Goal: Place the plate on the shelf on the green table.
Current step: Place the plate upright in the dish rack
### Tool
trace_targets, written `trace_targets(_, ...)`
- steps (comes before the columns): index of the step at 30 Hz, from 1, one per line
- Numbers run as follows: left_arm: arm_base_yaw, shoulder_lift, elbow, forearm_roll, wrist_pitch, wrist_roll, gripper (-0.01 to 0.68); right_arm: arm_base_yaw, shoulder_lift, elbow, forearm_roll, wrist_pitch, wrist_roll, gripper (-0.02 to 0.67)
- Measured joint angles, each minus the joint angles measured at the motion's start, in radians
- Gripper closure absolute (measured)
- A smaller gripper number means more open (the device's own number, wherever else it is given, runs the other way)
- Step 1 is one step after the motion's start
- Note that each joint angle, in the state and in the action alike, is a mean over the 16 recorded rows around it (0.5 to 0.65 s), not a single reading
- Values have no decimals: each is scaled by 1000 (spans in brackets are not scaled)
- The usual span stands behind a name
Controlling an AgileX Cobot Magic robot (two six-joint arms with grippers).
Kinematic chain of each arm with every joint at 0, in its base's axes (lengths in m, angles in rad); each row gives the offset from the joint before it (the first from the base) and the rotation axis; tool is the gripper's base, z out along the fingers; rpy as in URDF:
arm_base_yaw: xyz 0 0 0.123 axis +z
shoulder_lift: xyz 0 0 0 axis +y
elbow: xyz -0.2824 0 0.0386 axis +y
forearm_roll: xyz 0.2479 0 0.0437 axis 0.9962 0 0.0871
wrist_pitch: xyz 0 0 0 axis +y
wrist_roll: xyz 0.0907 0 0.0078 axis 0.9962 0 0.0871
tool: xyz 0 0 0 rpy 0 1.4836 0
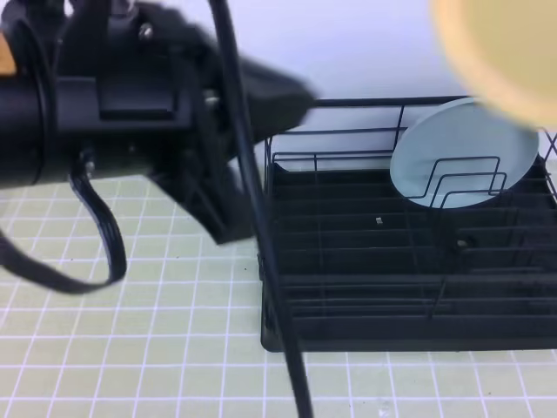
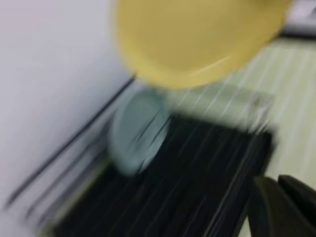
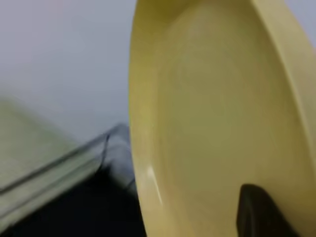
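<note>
So at this point the plate (image 1: pixel 487 52) was up in the air at the top right of the high view, well above the shelf (image 1: pixel 409 261) and not touching it, blurry because it was so close to the lens. The right wrist view was basically all yellow plate, tipped up on edge, with one dark finger of the right gripper (image 3: pixel 259 212) showing against its face at the bottom. So the right gripper looked pinched onto the plate's rim, though I could only see that one finger. Holding it on edge made sense to me, since the rack's upright wire dividers (image 1: pixel 461 183) only take a plate standing up. The blue-green plate (image 1: pixel 461 152) was already sitting upright in those dividers at the back right, so I'd guess the yellow one needed a free slot just beside it and could knock it if it came down sloppy. The left arm (image 1: pixel 130 113) filled the upper left of the high view, raised above the tabletop (image 1: pixel 130 348). Only a dark bit of the left gripper (image 2: pixel 284 207) showed in its own smeared view, so I couldn't tell how wide it was or whether it held anything.
</note>
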Motion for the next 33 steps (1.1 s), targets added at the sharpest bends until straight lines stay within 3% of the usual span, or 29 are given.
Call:
trace_targets(7,1,-6,11,467,128,-365,673,1,232,-269,-501,232,223,646)
trace_targets(13,1,-14,70,736,213,-600,673,8,391,-459,-743,341,199,639)
trace_targets(21,1,-57,220,913,231,-822,673,50,529,-569,-798,363,10,645)
trace_targets(33,1,-236,365,952,182,-957,673,120,661,-581,-814,281,-100,652)
